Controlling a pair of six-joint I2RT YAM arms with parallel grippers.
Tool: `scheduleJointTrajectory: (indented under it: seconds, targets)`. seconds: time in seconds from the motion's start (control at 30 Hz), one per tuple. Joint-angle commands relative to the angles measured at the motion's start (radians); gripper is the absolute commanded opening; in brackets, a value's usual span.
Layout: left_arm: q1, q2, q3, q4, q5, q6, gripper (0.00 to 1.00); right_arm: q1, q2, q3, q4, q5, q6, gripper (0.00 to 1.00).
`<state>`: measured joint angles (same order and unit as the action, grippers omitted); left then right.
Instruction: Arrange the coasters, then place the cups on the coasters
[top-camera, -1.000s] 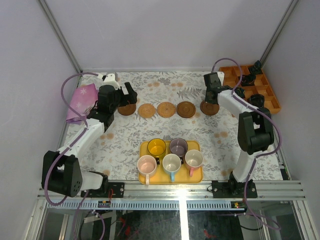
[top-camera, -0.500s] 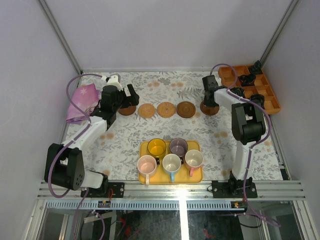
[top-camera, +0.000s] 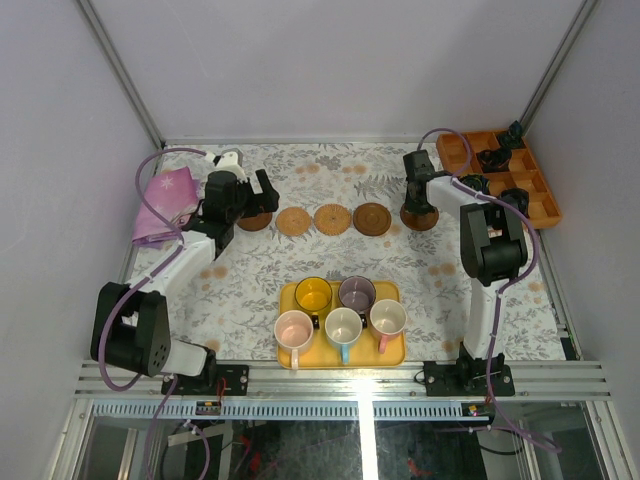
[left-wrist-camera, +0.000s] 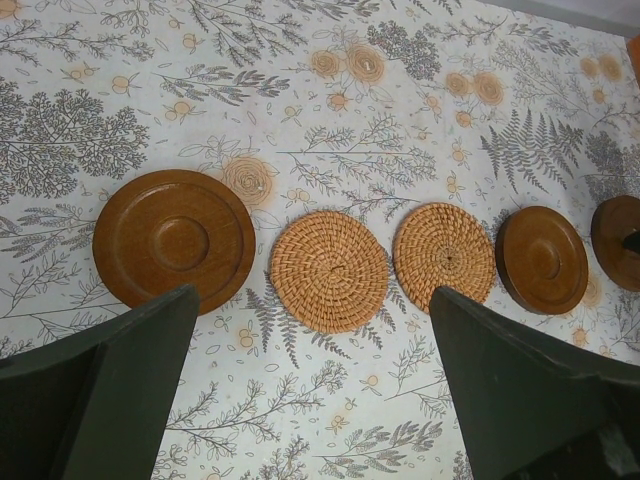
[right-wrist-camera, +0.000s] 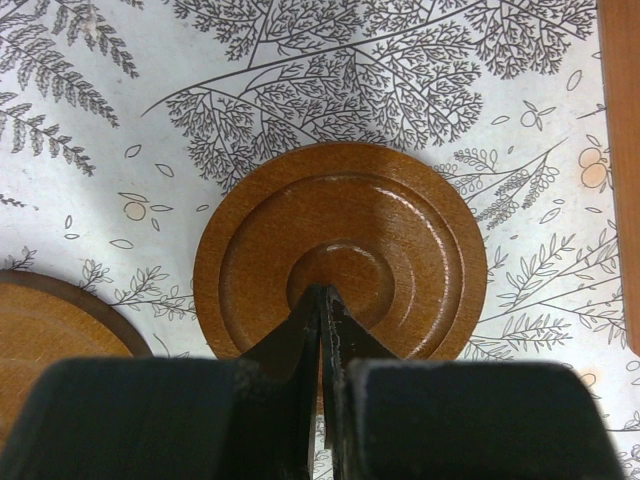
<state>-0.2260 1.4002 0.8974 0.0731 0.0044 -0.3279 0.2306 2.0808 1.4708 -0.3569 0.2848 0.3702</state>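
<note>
Five coasters lie in a row across the far half of the table: dark (top-camera: 255, 221), woven (top-camera: 293, 221), woven (top-camera: 331, 219), dark (top-camera: 371, 217), dark (top-camera: 419, 217). My left gripper (top-camera: 258, 198) hangs open above the row's left end. In its wrist view the left gripper (left-wrist-camera: 312, 300) has nothing between its jaws, and a dark coaster (left-wrist-camera: 174, 238) and a woven coaster (left-wrist-camera: 329, 270) lie below. My right gripper (right-wrist-camera: 322, 292) is shut with its tips over the centre of the rightmost coaster (right-wrist-camera: 340, 250). Several cups, among them yellow (top-camera: 313, 294), purple-grey (top-camera: 357, 293) and pink (top-camera: 293, 328), stand on the yellow tray (top-camera: 340, 359).
An orange compartment box (top-camera: 530, 195) holding small black objects stands at the far right, close to the rightmost coaster. A pink cloth (top-camera: 165, 205) lies at the far left beside the left arm. Grey walls and metal rails bound the table.
The right arm's elbow has shifted a little to the left, while its shut tips stay over the rightmost coaster. The left gripper has drifted slightly and stays open.
</note>
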Motion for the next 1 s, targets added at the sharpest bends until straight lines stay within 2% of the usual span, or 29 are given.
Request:
scheduleJointTrajectory:
  seconds: [0.0,0.53,0.97]
  targets:
    - [0.006,0.012,0.031,0.047,0.011,-0.004,1.0,-0.003,-0.034,-0.006,-0.007,-0.042,0.028,0.0]
    - [0.011,0.016,0.044,0.031,0.007,-0.008,1.0,-0.002,-0.037,-0.034,-0.045,-0.105,0.053,0.0]
    - [0.013,0.026,0.052,0.028,0.018,-0.02,1.0,-0.002,-0.072,-0.053,-0.053,-0.085,0.051,0.0]
